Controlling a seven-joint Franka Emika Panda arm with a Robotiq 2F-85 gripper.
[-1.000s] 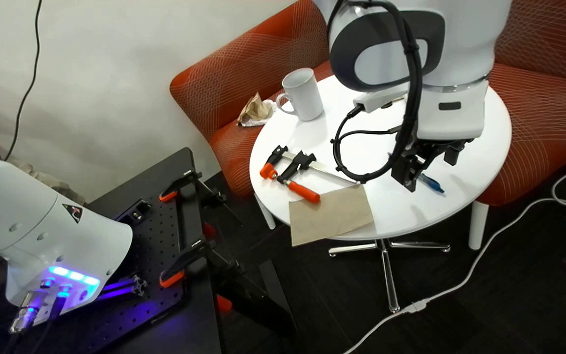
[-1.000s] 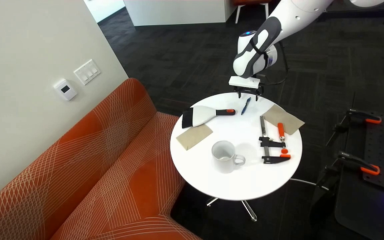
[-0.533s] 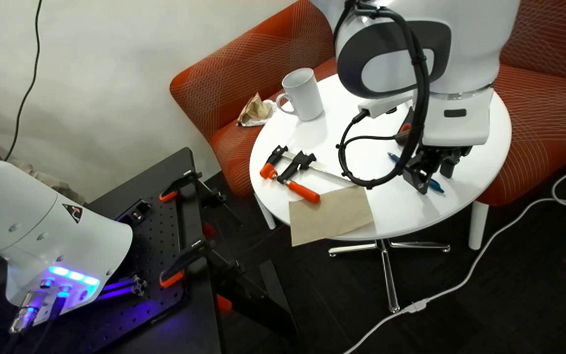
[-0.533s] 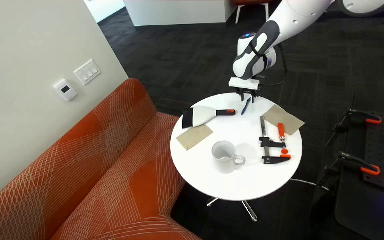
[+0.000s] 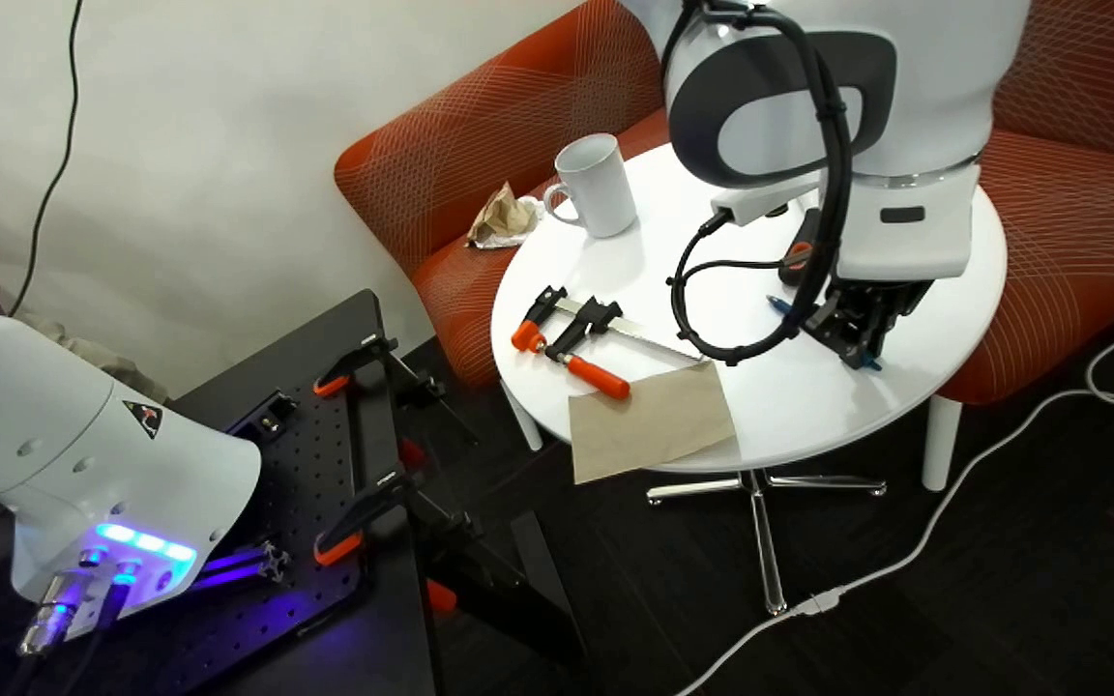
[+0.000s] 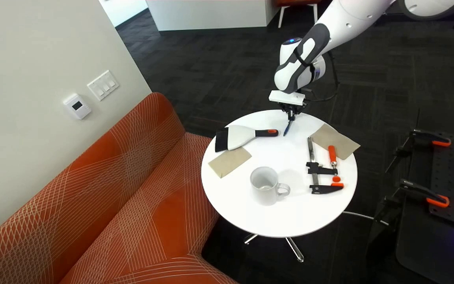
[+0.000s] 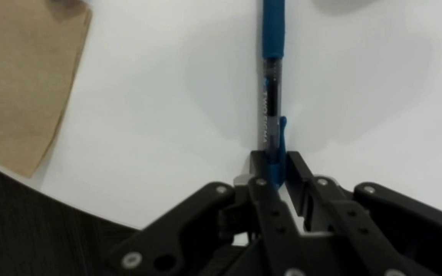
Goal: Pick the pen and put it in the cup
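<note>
The blue pen (image 7: 274, 34) lies along the white tabletop, its clip end caught between the fingertips of my gripper (image 7: 276, 163) in the wrist view. Both pads press against it, one on each side. In an exterior view the pen (image 6: 288, 128) sticks out from under the gripper (image 6: 291, 116) near the table's far rim. In the other exterior view the fingers cover most of the pen (image 5: 778, 304). The cup, a white mug with a handle, stands upright and well away from the gripper in both exterior views, the mug (image 5: 600, 188) and the mug (image 6: 265, 191); its visible inside holds nothing.
A bar clamp with an orange handle (image 5: 599, 376) lies on the round table (image 6: 250, 221) beside a brown paper sheet (image 5: 654, 422). A wide scraper (image 6: 242, 137) and another brown paper piece (image 6: 230, 162) lie across from them. An orange couch (image 6: 132, 189) borders the table.
The jaws have gone from wide apart to shut around the pen's end. My gripper has come down a little over it, and the pen has turned slightly.
</note>
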